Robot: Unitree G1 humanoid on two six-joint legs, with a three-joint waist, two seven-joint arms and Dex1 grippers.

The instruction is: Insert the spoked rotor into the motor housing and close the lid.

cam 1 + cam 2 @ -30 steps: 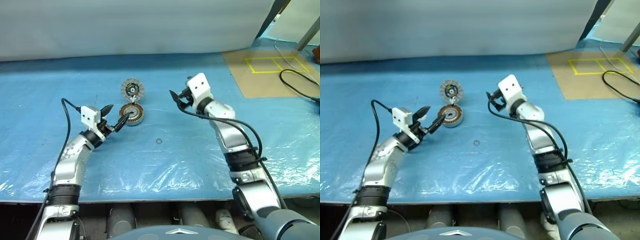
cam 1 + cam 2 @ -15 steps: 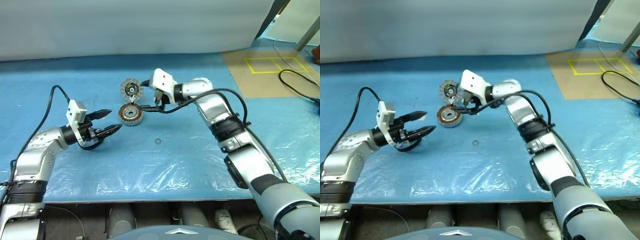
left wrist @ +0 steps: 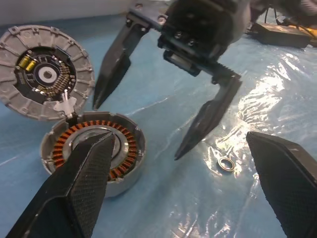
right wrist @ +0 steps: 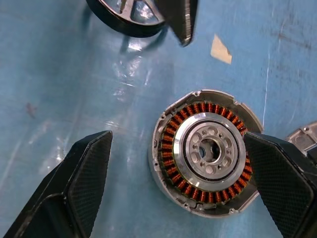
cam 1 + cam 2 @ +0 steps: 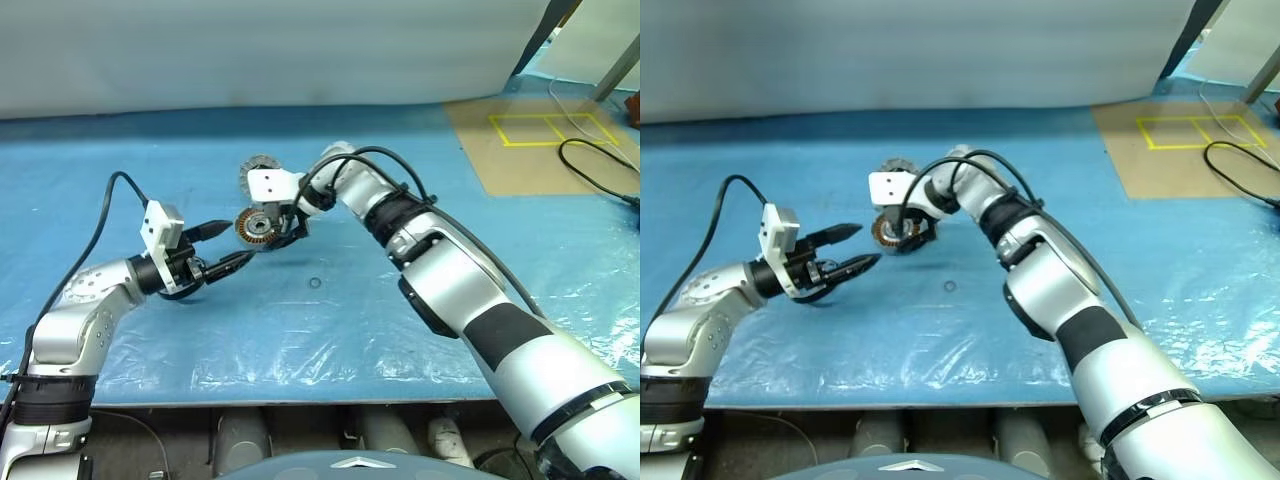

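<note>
Spoked rotor (image 4: 126, 15): top edge of the right wrist view, just beside a left finger; cannot tell if it is carried.
Motor housing (image 4: 208, 151): centre, coils bare, rotor not yet in.
Lid (image 3: 47, 74): upper left, touching the housing rim.
Right hand (image 3: 137, 130): released, tilted down, fingers straddling the housing.
Left hand (image 5: 235, 242): released, level, left of the housing.
Risk: the hands are crowded together, so a clash could shove the housing or lid across the slick surface (image 5: 330, 340).

Copper-wound motor housing (image 4: 206, 150) flat beside lid (image 3: 45, 72)
</note>
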